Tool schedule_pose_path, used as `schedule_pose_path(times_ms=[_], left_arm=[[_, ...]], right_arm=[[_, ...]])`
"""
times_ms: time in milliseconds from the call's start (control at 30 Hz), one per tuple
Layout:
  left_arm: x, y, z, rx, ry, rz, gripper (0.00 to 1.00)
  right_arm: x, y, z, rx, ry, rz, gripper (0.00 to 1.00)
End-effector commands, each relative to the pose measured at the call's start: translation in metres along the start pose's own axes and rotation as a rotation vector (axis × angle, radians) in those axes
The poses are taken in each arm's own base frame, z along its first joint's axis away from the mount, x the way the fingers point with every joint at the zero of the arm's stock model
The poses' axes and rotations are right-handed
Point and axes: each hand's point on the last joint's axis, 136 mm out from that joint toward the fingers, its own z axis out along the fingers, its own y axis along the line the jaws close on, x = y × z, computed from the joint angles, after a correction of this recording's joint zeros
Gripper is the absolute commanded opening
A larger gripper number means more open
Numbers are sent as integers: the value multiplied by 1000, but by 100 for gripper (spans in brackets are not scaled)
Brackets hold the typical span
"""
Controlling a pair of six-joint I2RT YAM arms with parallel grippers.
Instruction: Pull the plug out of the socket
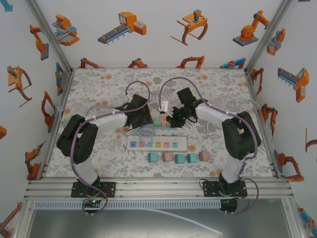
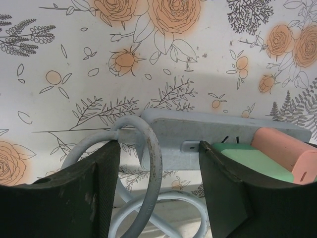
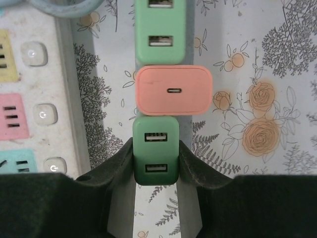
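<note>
One green plug [image 3: 156, 141] clamped in right gripper [image 3: 156, 154], mid-jaw; left gripper [image 2: 159, 151] spread wide, socket strip [image 2: 198, 130] end between.

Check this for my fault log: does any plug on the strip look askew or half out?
No: in the left wrist view, the green plug beside the pink plug sits seated in the grey power strip, two dark socket slots showing beside it.

Bright, even, diffuse light; shadows faint. The left fingers [image 2: 64, 198] sit dark and soft close to the lens, the worktop [image 2: 74, 59] beyond them sharp. Between the right fingers [image 3: 49, 208], the green plug [image 3: 155, 156] lies partly shaded.
</note>
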Motion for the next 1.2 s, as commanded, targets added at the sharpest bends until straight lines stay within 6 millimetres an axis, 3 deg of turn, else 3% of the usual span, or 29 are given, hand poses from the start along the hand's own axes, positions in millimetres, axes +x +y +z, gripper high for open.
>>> schedule_pose_path(times_ms=[0,233,300,400,467,633,700,867,1033,1167], left_arm=[[108,119,34,-404,308,105,58],[112,123,37,-403,315,93,58],[112,124,37,-404,313,91,58],[112,123,38,-401,314,90,58],[112,125,38,-407,314,93,58],[115,130,38,-428,316,96,58],[117,133,38,-433,321,96,58],[120,135,37,-434,321,100,57],[125,136,38,-420,335,114,57],[131,136,39,-414,349,139,58]], right_arm=[[-58,-3,-23,106,-200,-237,0],[-80,-24,-42,103,-324,-68,0],[-75,-28,-38,108,-311,-45,0],[-58,-14,-18,86,-162,-145,0],[-56,-13,-15,100,-126,-180,0],[-94,-48,-53,162,-385,31,0],[-96,-57,-60,184,-424,75,0],[-74,-30,-32,161,-199,-111,0],[-87,-35,-42,169,-312,-45,0],[-75,-24,-28,175,-200,-146,0]])
